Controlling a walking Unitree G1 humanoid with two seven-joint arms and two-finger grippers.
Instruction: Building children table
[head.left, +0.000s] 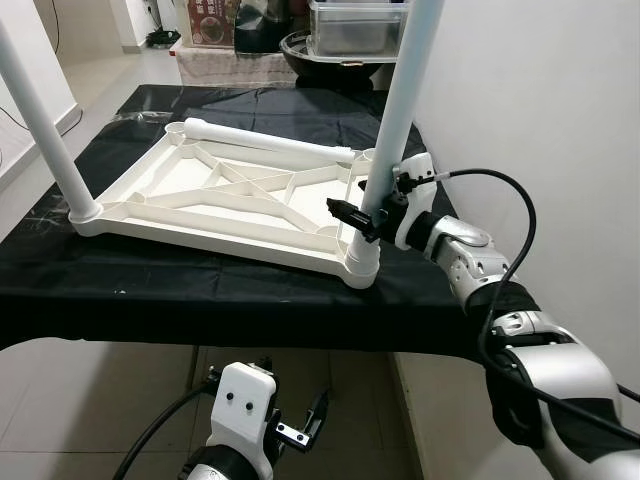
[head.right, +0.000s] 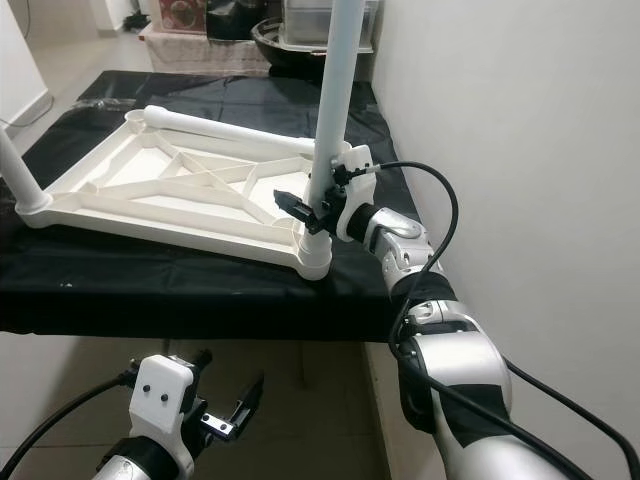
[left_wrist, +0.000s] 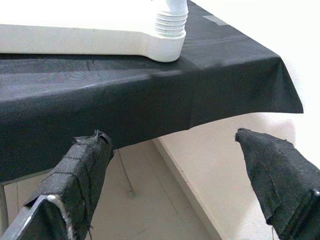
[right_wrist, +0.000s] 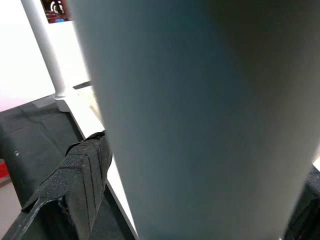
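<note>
Center of the left eye view: white tabletop (head.left: 225, 195) upside down on black cloth (head.left: 150, 275). No readable writing or brand on any white part; red-labelled box (head.left: 212, 20) at top of frame, text too small to read. Legs counted, three: upright leg (head.left: 400, 110) screwed into the near right corner socket (head.left: 362, 262), second upright leg (head.left: 45, 135) at the left corner, loose leg (head.left: 270, 145) lying flat along the far edge. Right gripper (head.left: 372, 212) at center right, clamped around the upright leg just above the socket. Left gripper (head.left: 300, 425) at bottom center, below the cloth edge, fingers spread wide, holding nothing. Grey lidded bin (head.left: 355, 25) and dark bowl (head.left: 300, 50) at top center, one each.
</note>
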